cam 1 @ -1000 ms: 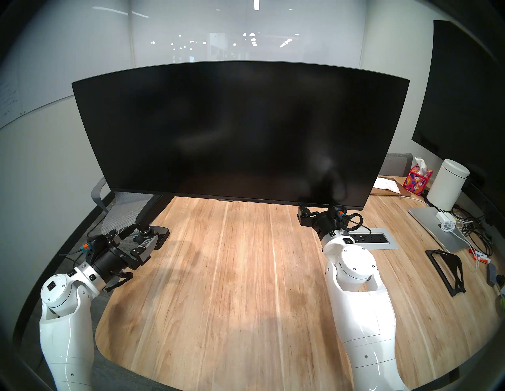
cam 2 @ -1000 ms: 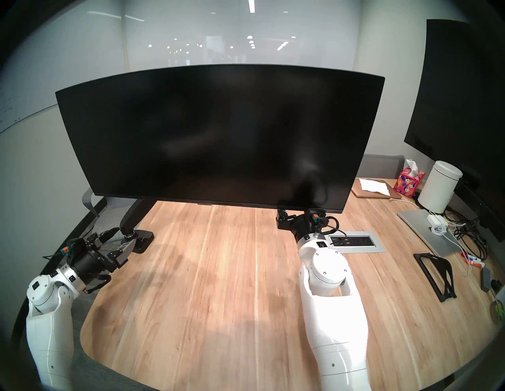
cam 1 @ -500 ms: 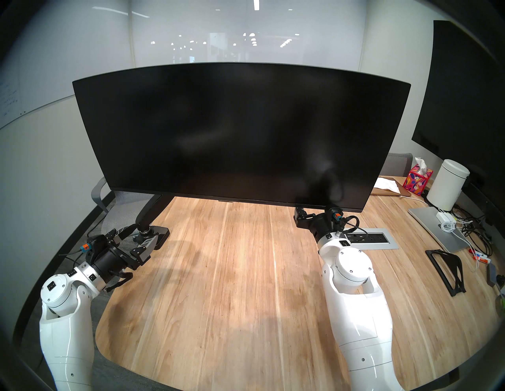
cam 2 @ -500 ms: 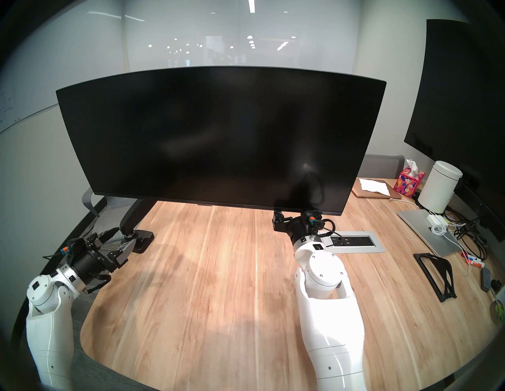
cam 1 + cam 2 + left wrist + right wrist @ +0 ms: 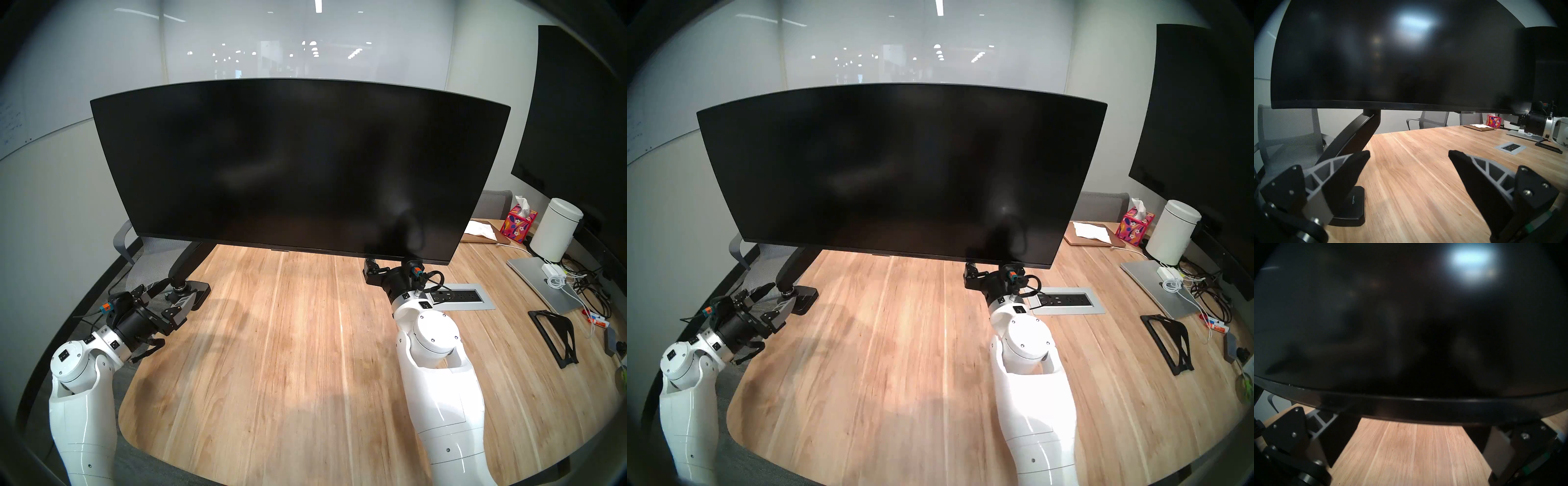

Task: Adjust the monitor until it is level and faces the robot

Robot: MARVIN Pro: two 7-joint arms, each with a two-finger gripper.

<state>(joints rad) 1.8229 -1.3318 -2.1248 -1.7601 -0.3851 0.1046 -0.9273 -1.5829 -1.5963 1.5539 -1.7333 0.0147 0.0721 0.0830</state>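
My right pincer is the nearer one and sits right where the coming move turns. In its wrist view the lower edge of the monitor lies at 12 o'clock, just above the fingers. The fingers stand wide apart and hold nothing, with bare surface showing between them. Their tips pass out of sight under the bezel, so I cannot tell whether they touch it.

From the head view that pincer is at about 4 o'clock from the screen's middle, close to its right end. My left pincer hangs at 8 o'clock, well short of the screen and near the foot of the mount arm. It too is spread wide and empty.

The monitor floats above the far half of the surface, with its long axis running 9 to 3 o'clock. Its face points roughly toward 6 o'clock, at me. The bottom edge seems to dip slightly toward the 3 o'clock end, though the fisheye bend makes that hard to trust. I judge a small upward nudge under the right end is what the levelling needs.
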